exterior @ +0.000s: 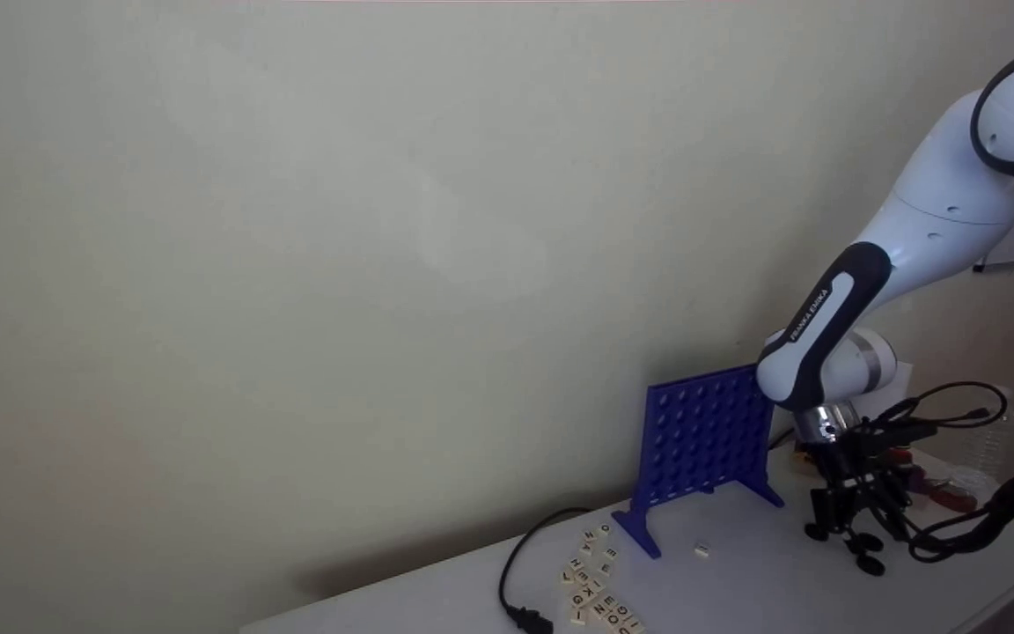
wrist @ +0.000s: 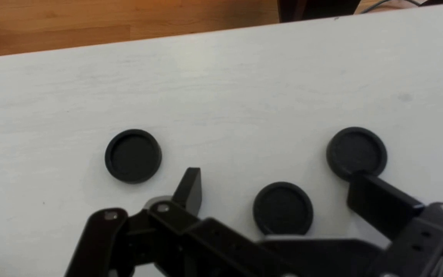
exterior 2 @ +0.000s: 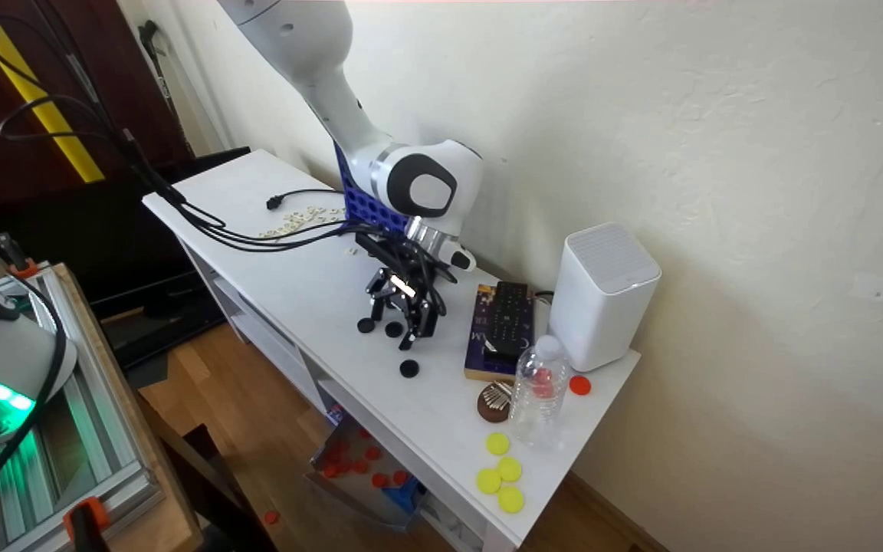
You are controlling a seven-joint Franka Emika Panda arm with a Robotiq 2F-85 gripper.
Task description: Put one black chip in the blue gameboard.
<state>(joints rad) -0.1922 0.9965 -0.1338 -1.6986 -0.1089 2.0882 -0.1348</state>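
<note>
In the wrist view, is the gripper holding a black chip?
No, the gripper stands open, and all three black chips in that view lie flat on the table.

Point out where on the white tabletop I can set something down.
Along the edge away from the wall, the tabletop is bare in two patches: between the letter tiles and the three black chips, and between those chips and the yellow chips. It is crowded around the open gripper, low over the black chips, and where the book, plastic bottle and white box cluster.

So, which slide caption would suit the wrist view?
Three round black plastic chips on a white tabletop, seen past an open black tool.
</note>
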